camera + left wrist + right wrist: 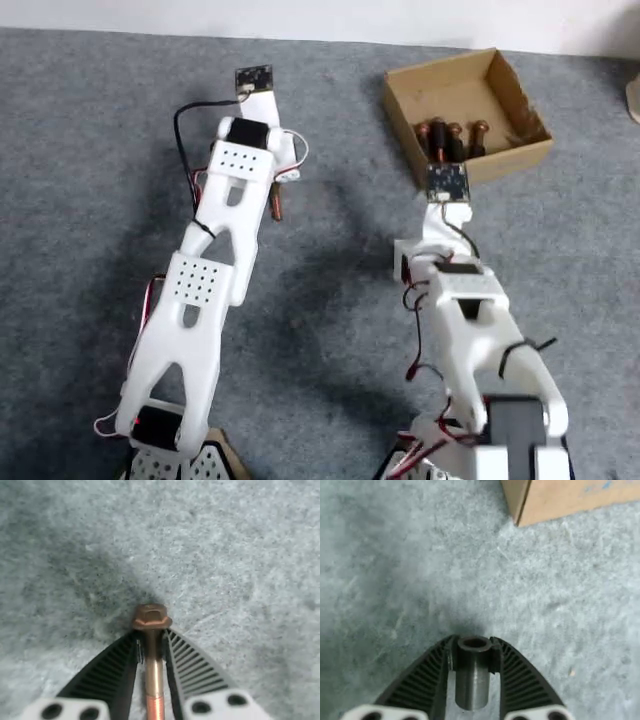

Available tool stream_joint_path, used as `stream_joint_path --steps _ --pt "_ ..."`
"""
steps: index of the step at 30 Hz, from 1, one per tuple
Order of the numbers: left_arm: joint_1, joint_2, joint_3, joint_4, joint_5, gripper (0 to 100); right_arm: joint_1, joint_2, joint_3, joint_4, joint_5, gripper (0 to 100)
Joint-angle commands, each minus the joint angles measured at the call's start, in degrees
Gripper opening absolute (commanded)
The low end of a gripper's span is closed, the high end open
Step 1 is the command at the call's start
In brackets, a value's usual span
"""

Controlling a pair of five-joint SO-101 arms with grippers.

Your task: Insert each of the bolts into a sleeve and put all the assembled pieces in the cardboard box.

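Left gripper (152,636) pinches a copper bolt (151,617) by the shank, with the head poking past the fingertips, over the grey carpeted table (80,150) at about 11 o'clock in the high view. Right gripper (474,649) is clamped on a dark sleeve (472,677), open end outward. It sits near the cardboard box (400,90) at 1 o'clock, which holds several assembled pieces (455,135).

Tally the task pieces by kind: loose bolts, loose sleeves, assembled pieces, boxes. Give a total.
Loose bolt, held in the left pincer: 1
Loose sleeve, held in the right pincer: 1
Assembled pieces, in the cardboard box: 4, going by the copper heads
Cardboard box: 1
Total: 7
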Motion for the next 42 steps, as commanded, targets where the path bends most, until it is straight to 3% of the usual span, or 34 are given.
stream_joint_path --steps 1,8,24,33,42 --pt "-0.4 -0.48 -6.55 3.78 -0.62 0 -3.12 -8.57 3.38 -1.19 0.18 0.5" --pt "1.98 -0.75 -12.88 11.52 -0.7 0 -6.81 -18.42 10.59 -3.21 0.44 0.9" --pt "-1.1 -8.75 -12.79 15.03 -0.79 0 -10.77 -20.7 24.31 -32.84 0.44 0.9" --pt "-0.66 -9.27 -12.88 15.47 -0.79 0 -16.84 -21.23 32.66 -48.57 0.53 1.0" --pt "1.63 -17.1 -12.53 16.26 -4.92 0 -17.19 -21.23 34.07 -50.42 0.62 0.6"
